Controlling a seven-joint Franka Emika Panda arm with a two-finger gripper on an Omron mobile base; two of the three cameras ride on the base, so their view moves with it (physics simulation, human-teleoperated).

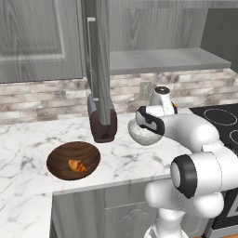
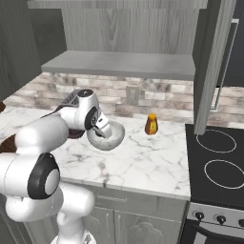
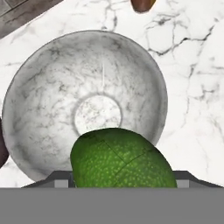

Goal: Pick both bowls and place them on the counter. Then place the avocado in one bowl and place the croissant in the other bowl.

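The pale marbled bowl [image 3: 48, 87] stands on the white marble counter [image 1: 28, 139], and its inside is bare. My gripper [image 1: 141, 125] hangs just above that bowl [image 2: 113, 137], shut on the dark green avocado [image 3: 122, 159]. The avocado sits over the bowl's near rim and between my fingertips. Further left on the counter is the dark brown wooden bowl [image 1: 58, 158] with the croissant [image 1: 77, 165] lying inside it.
A dark brown appliance [image 1: 103, 124] stands behind the two bowls under an open cabinet door [image 1: 99, 60]. An orange bottle-like thing [image 2: 151, 125] stands right of the marbled bowl. The black stove [image 2: 217, 157] borders the counter on the right.
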